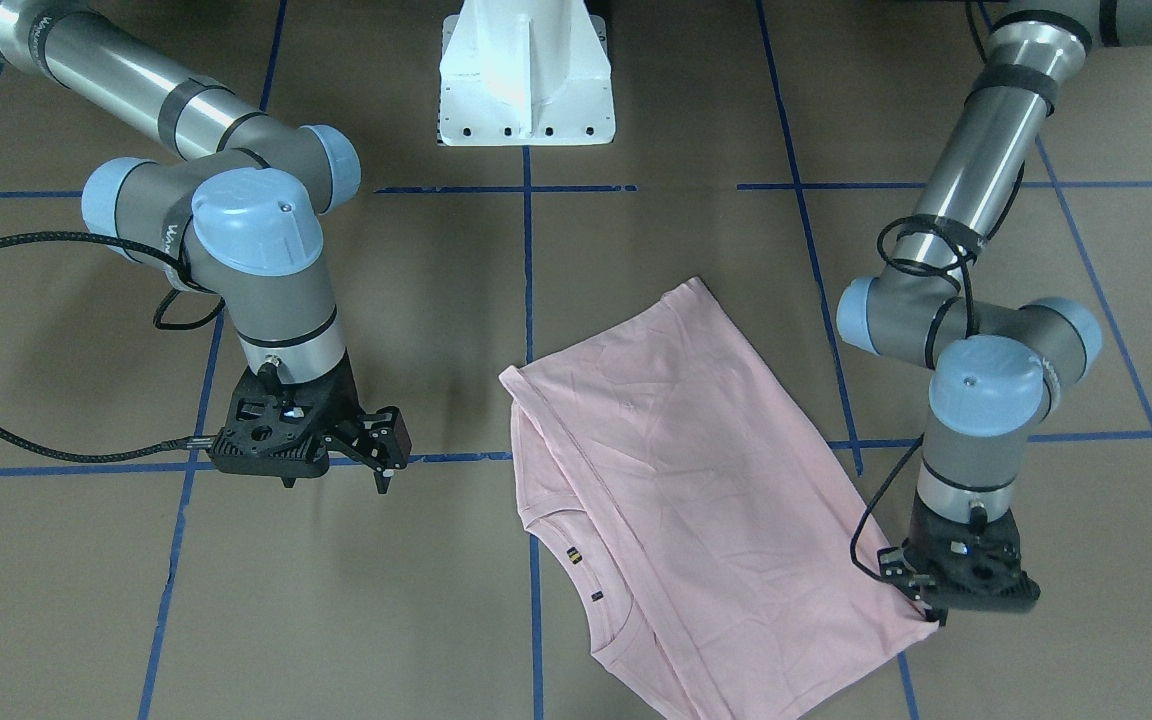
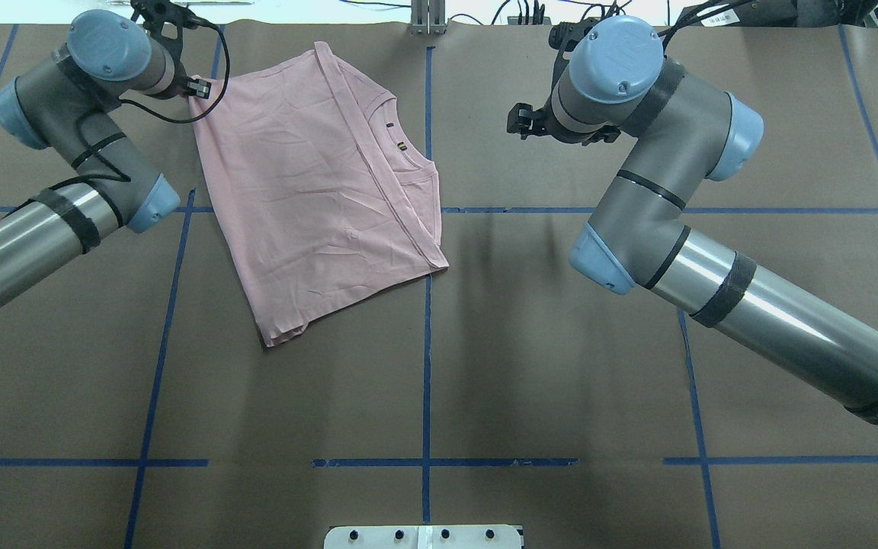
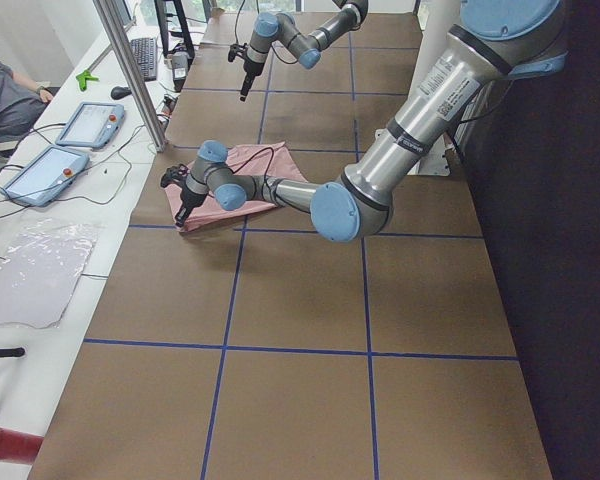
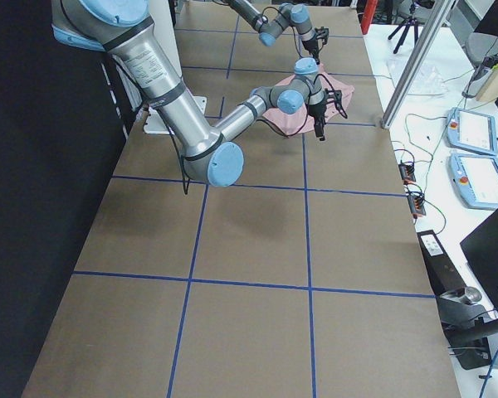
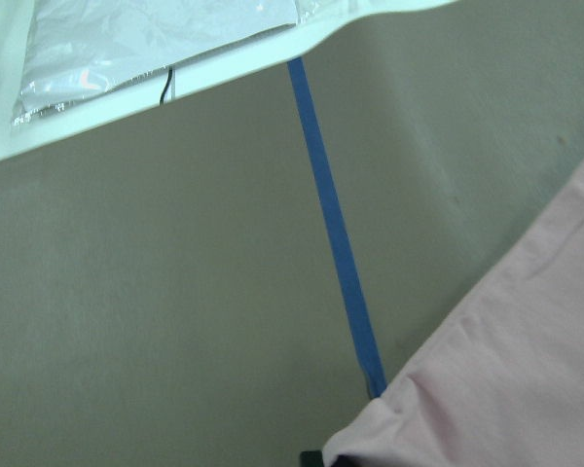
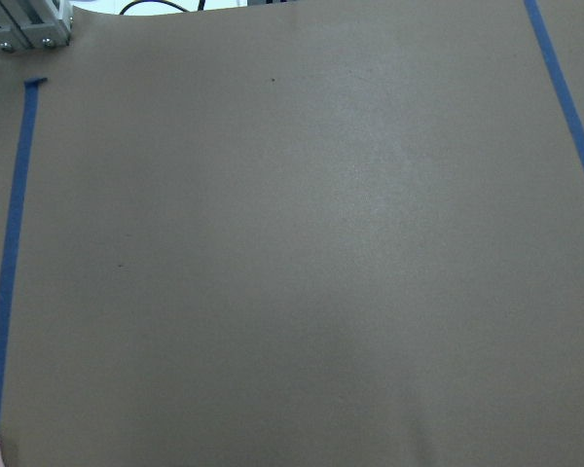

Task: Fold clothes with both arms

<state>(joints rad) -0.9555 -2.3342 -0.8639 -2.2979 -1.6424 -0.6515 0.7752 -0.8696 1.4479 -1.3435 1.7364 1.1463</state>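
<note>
The pale pink T-shirt (image 1: 696, 480) lies folded and flat on the brown table, plain side up, with its ribbed collar (image 2: 408, 171) and small tags toward the middle. My left gripper (image 1: 934, 615) sits low at the shirt's far-left corner, shut on that corner; the left wrist view shows the pinched pink cloth (image 5: 526, 370) at the lower right. My right gripper (image 1: 386, 455) hangs above bare table to the right of the shirt, apart from it, open and holding nothing. The right wrist view shows mostly table paper.
Blue tape lines (image 2: 426, 343) grid the brown table. The white pedestal base (image 1: 526, 80) stands at the robot's side. Beyond the far edge are tablets (image 3: 85, 125), a plastic sheet (image 3: 40, 270), cables and a seated person (image 3: 5, 95).
</note>
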